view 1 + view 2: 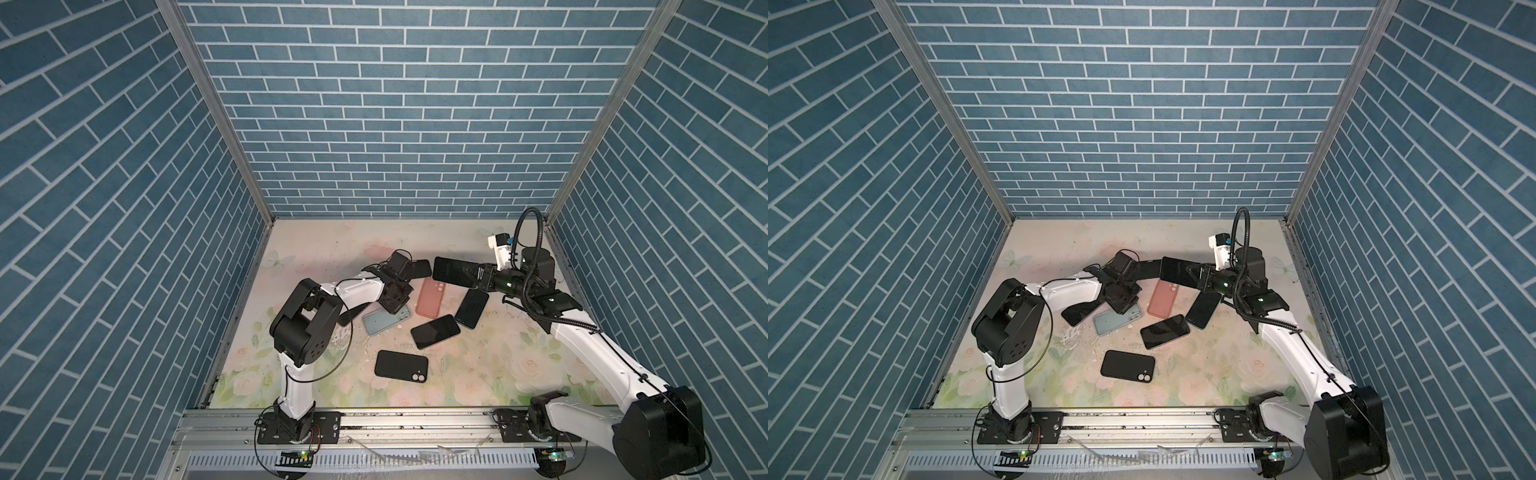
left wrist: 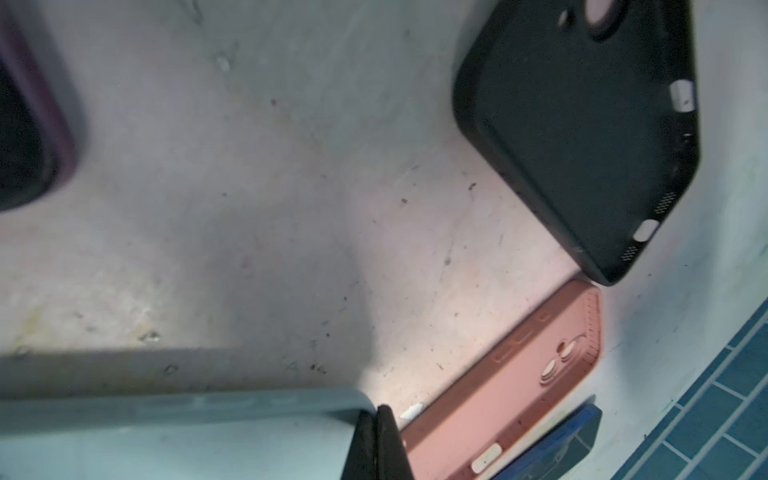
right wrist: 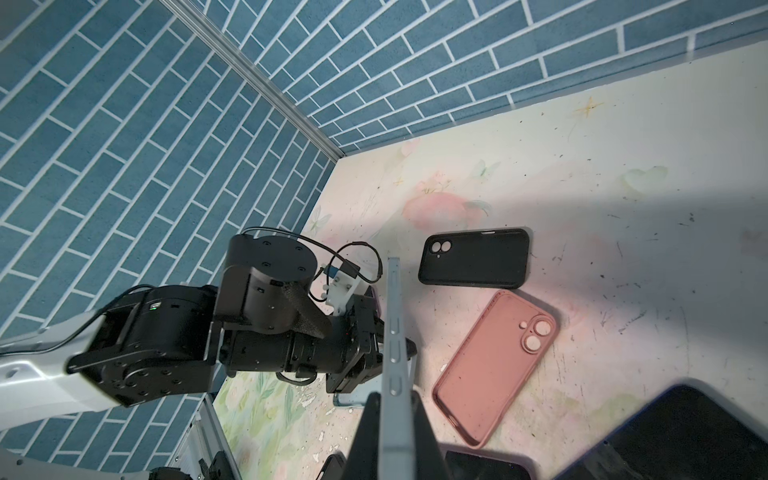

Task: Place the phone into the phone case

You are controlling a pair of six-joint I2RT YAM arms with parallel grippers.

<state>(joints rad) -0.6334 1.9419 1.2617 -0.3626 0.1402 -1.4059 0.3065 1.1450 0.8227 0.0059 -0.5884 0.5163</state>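
The right arm (image 1: 590, 345) stretches in from 4 o'clock. Its right gripper (image 1: 473, 277) pinches the phone (image 1: 451, 271) by one end, up off the table (image 1: 478, 374). The left arm (image 1: 357, 289) is bent at the elbow. Its left gripper (image 1: 394, 308), pressed together, pokes down at a corner of the light blue phone case (image 1: 379, 323), at 8 o'clock from the phone.

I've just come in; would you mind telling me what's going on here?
The right end effector is shut on a phone, held off the table. The left end effector is shut at a corner of the blue case on the table; whether it pinches the wall is unclear. The phone is in no case yet. A pink case, a black case and more phones lie nearby.
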